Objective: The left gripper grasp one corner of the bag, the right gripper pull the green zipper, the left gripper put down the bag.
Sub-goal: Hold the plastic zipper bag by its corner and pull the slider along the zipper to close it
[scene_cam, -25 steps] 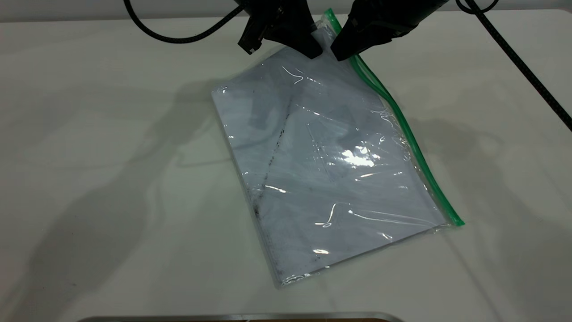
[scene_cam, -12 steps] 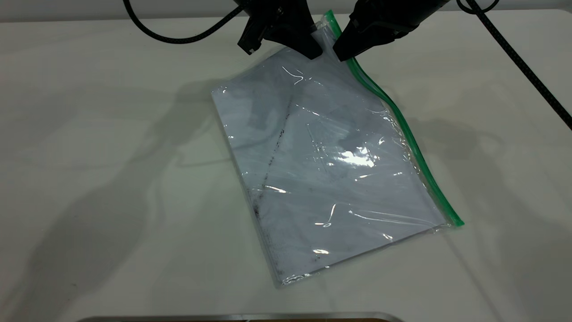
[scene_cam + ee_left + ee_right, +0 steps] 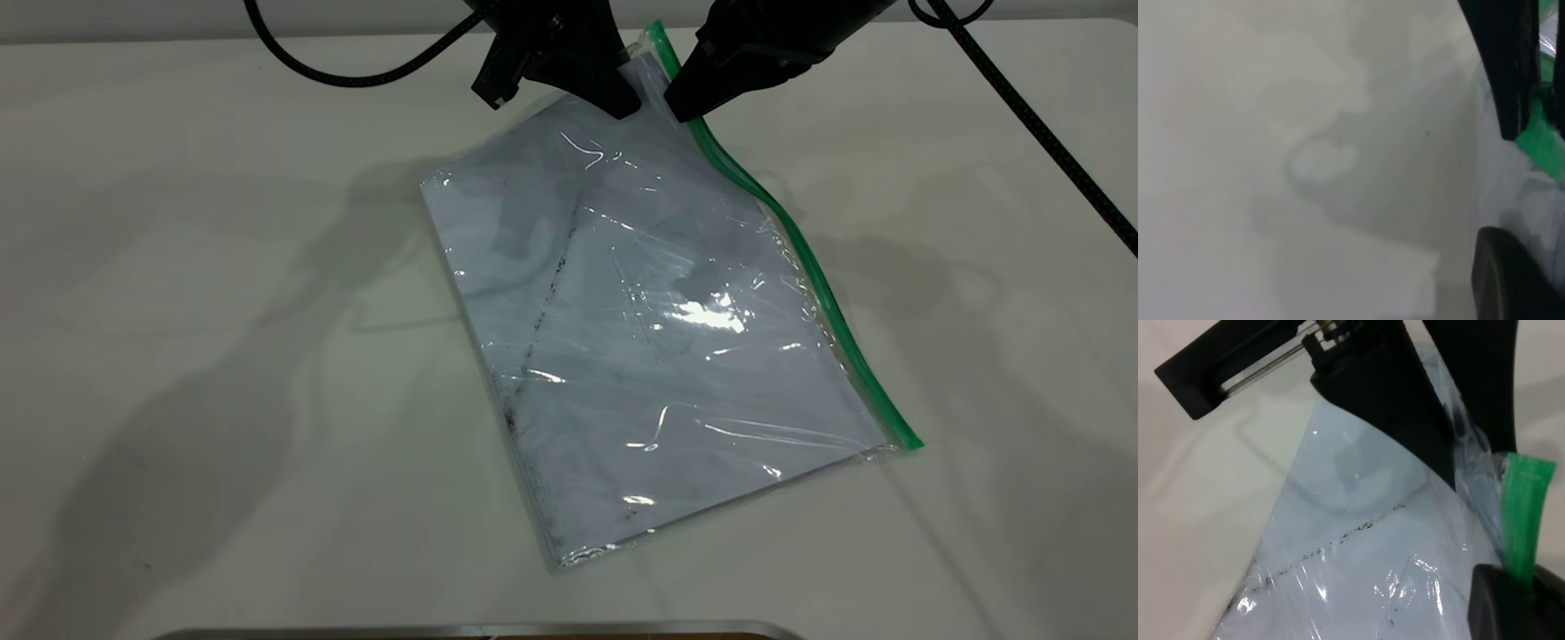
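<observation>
The bag [image 3: 658, 338] is a clear flat pouch with white paper inside, lying slanted on the white table [image 3: 222, 311]. Its far corner is lifted. The left gripper [image 3: 625, 105] is shut on that corner. In the right wrist view its fingers [image 3: 1405, 407] show at the pouch's crumpled corner. The green zipper [image 3: 800, 249] runs along the pouch's right long edge. The right gripper [image 3: 679, 110] is shut on the zipper's far end, close beside the left gripper. The green strip [image 3: 1525, 513] runs into the right gripper's jaws [image 3: 1519, 581]. The slider tab is hidden.
Black cables [image 3: 1049, 142] trail from the left arm [image 3: 356, 76] and the right arm across the back of the table. A metal edge [image 3: 480, 631] lies along the near side. In the left wrist view, bare table [image 3: 1305, 167] lies beside the green strip [image 3: 1541, 137].
The right gripper has closed on the green edge. The zipper's far end has stayed in place. The left gripper holds still.
</observation>
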You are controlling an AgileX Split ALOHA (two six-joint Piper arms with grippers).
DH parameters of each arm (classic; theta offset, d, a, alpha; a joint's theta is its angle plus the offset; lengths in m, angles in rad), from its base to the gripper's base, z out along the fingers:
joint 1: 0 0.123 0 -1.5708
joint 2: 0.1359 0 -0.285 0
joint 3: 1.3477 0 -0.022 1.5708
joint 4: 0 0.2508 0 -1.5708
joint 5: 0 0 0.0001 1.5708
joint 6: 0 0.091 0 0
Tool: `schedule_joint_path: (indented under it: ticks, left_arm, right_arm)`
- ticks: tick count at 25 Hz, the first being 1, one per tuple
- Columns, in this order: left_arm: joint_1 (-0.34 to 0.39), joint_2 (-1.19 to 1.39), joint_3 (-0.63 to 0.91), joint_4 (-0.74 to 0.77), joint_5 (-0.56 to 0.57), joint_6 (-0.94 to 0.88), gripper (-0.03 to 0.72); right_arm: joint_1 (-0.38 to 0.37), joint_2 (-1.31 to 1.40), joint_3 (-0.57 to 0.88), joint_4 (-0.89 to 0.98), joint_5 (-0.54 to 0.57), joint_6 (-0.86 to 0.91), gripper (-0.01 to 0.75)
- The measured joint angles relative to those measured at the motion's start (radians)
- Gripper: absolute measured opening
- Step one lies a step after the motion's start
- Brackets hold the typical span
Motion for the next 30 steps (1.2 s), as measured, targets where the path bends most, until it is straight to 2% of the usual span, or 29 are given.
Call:
schedule_joint_path:
  ticks: [5, 18, 30]
  left_arm:
    - [0.0, 0.0, 0.0, 0.0, 0.0, -0.01, 0.051]
    - [0.031, 0.007, -0.023, -0.064, 0.045, -0.045, 0.051]
    - [0.04, 0.011, -0.03, -0.085, 0.06, -0.053, 0.051]
  right_arm:
    - [0.0, 0.0, -0.001, -0.018, 0.0, 0.007, 0.035]
    - [0.01, -0.005, -0.014, -0.213, -0.024, 0.198, 0.035]
    - [0.01, -0.005, -0.014, -0.268, -0.057, 0.239, 0.035]
